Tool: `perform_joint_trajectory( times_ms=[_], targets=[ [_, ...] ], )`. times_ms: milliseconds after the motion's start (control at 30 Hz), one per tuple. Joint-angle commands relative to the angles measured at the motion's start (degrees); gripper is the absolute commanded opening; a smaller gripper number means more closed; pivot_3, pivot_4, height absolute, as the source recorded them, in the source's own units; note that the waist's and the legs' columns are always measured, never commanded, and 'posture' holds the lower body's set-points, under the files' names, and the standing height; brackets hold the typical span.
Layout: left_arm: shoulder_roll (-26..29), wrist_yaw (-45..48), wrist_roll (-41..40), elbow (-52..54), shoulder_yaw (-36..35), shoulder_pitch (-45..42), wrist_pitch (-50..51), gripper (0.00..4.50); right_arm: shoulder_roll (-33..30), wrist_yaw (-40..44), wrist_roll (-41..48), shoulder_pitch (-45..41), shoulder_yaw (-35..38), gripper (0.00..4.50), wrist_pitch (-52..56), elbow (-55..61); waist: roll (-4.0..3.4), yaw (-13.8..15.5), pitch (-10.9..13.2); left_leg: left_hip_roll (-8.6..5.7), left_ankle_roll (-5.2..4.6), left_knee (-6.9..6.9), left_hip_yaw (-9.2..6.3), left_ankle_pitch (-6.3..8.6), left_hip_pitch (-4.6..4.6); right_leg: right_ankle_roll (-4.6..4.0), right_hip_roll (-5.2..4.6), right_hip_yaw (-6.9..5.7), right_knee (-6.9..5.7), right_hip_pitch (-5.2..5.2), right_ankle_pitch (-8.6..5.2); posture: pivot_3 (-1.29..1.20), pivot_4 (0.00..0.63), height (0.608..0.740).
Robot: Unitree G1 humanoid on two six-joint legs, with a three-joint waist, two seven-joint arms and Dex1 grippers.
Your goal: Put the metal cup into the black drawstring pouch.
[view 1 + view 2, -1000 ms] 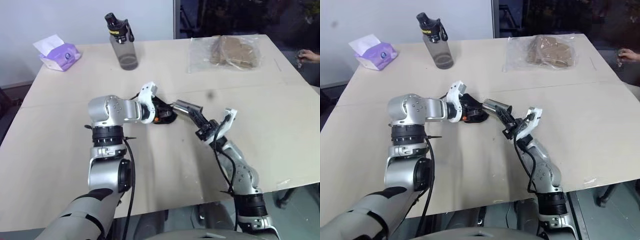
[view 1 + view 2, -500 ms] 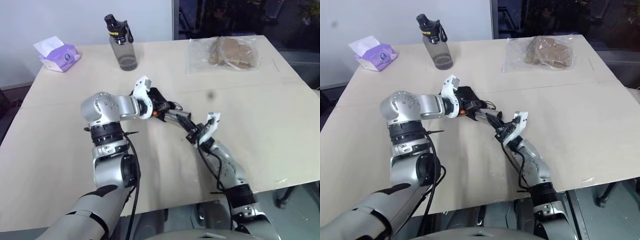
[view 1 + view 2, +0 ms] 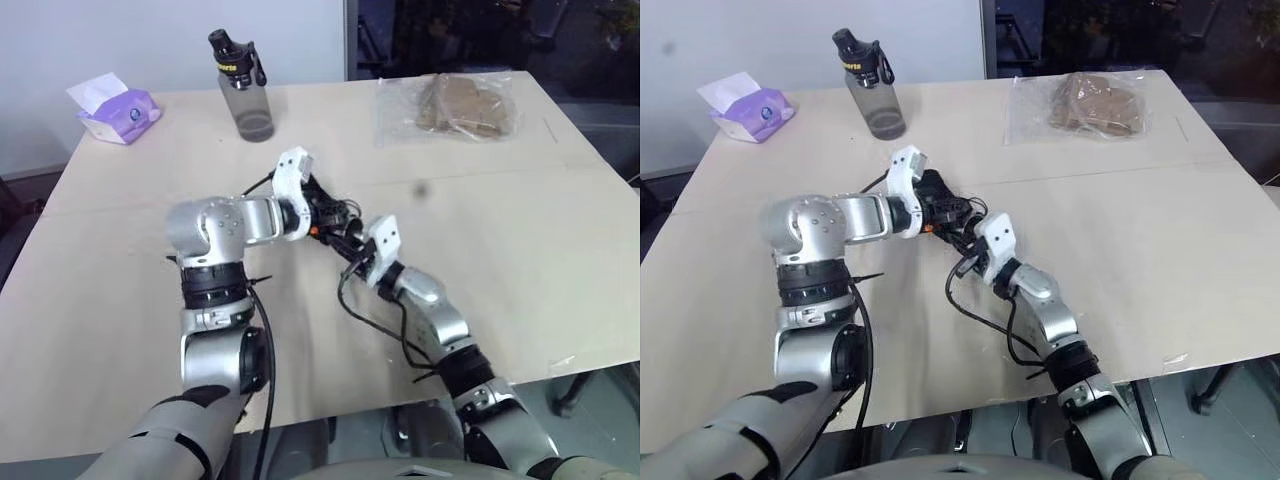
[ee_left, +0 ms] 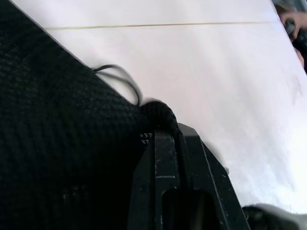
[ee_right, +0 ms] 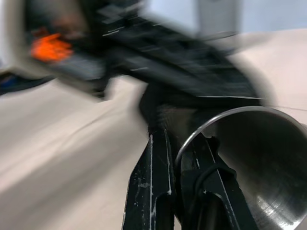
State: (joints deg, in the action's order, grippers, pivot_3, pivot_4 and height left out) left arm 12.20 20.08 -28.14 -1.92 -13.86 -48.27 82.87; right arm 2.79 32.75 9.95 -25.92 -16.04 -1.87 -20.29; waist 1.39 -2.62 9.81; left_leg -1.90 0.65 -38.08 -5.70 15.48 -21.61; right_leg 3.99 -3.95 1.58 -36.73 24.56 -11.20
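- The metal cup (image 5: 259,158) is pinched by its rim in the right gripper (image 5: 184,143), one finger inside and one outside; its open mouth faces the wrist camera.
- In the head views we can just make out a bit of the cup's rim; it sits at the tangle where the two grippers meet, near the middle of the table (image 3: 520,260).
- The black drawstring pouch (image 4: 62,143) hangs from the left gripper (image 4: 168,139), clamped tight on the fabric edge, thin cord (image 4: 120,79) looping off it.
- A second ago the cup stuck out as a shiny cylinder to the right of the pouch; now the right arm has swung in toward the left gripper (image 3: 320,212) and rolled, and the cup is right at the pouch.
- The left gripper lifted the pouch slightly off the table.
- We judge insertion is under way; whether the cup is in the mouth yet, cannot tell.
- Far edge: water bottle (image 3: 243,85), tissue pack (image 3: 115,108) at far left corner, clear bag (image 3: 455,105) far right, all well apart.
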Motion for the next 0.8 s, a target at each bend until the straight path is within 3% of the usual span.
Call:
perform_joint_trajectory(
  times_ms=[33,167,300,367,533,600,667,733,800],
  targets=[
    [1.0,5.3,-4.1,4.5,2.8,1.6,-2.3,0.0,2.7,2.6,7.9,-2.7,4.5,0.01,5.5,2.6,0.0,0.0,0.0,0.0,0.0,0.0,-0.01,0.0,0.0,0.0,0.0,0.01,0.0,0.0,0.0,0.0,0.15,0.74],
    [1.8,6.1,-5.5,5.0,0.8,2.8,-3.2,0.0,5.5,0.1,18.5,-5.8,15.6,0.01,11.0,0.7,-0.02,0.2,0.0,0.02,0.0,0.0,-0.26,0.0,-0.12,-0.01,0.01,-0.04,0.01,0.09,0.01,0.0,0.15,0.74],
    [1.0,5.8,-8.1,6.0,-1.7,2.8,-1.9,0.0,5.5,0.4,17.1,-6.0,16.1,0.01,11.0,-0.7,-0.03,0.2,0.0,-0.03,-0.02,0.02,-0.27,0.01,-0.15,-0.01,-0.02,-0.07,0.07,0.1,0.0,0.0,0.15,0.74],
    [0.6,6.3,-9.4,6.9,-1.7,2.6,-1.4,0.0,5.2,1.2,13.1,-5.6,12.5,0.01,9.3,0.0,-0.03,0.2,0.0,-0.03,-0.02,0.06,-0.26,0.01,-0.19,0.0,-0.02,-0.06,0.11,0.14,0.0,0.0,0.15,0.74],
    [-0.4,6.4,-11.5,6.9,-2.3,0.8,0.5,0.0,-0.6,0.9,-7.8,-7.4,-2.4,0.01,-3.8,-1.6,-0.03,0.0,0.0,-0.04,-0.01,0.1,-0.02,0.01,-0.2,0.0,-0.01,-0.05,0.11,0.2,0.0,0.0,0.15,0.74],
    [0.0,6.9,-12.0,7.0,-1.8,0.5,0.4,0.0,-1.7,0.0,-11.2,-8.8,-4.0,0.01,-7.6,-3.5,-0.03,0.0,0.0,-0.04,-0.01,0.1,0.06,0.0,-0.19,0.0,0.01,-0.05,0.09,0.22,0.0,0.0,0.15,0.74],
    [0.2,7.1,-12.5,7.3,-1.5,0.5,0.8,0.0,0.4,-0.2,-6.8,-9.4,-0.6,0.01,-5.6,-3.9,-0.02,0.1,0.0,-0.03,0.0,0.09,0.04,0.0,-0.19,0.0,0.01,-0.05,0.06,0.21,0.0,0.0,0.15,0.74],
    [0.8,7.7,-13.5,8.1,-1.2,1.0,1.3,0.0,4.2,-0.6,5.8,-10.4,8.1,0.01,6.2,-2.6,-0.01,0.0,0.0,-0.02,0.0,0.09,0.01,0.0,-0.18,-0.01,0.0,-0.05,0.06,0.2,0.0,0.0,0.15,0.74],
    [1.0,7.7,-14.5,8.9,-1.3,1.3,1.8,0.0,3.5,0.5,6.3,-10.9,9.6,0.01,7.0,-2.4,-0.01,0.2,0.0,0.03,0.0,0.09,-0.23,0.0,-0.2,-0.02,0.0,-0.02,0.07,0.21,0.01,0.0,0.15,0.74]
  ],
)
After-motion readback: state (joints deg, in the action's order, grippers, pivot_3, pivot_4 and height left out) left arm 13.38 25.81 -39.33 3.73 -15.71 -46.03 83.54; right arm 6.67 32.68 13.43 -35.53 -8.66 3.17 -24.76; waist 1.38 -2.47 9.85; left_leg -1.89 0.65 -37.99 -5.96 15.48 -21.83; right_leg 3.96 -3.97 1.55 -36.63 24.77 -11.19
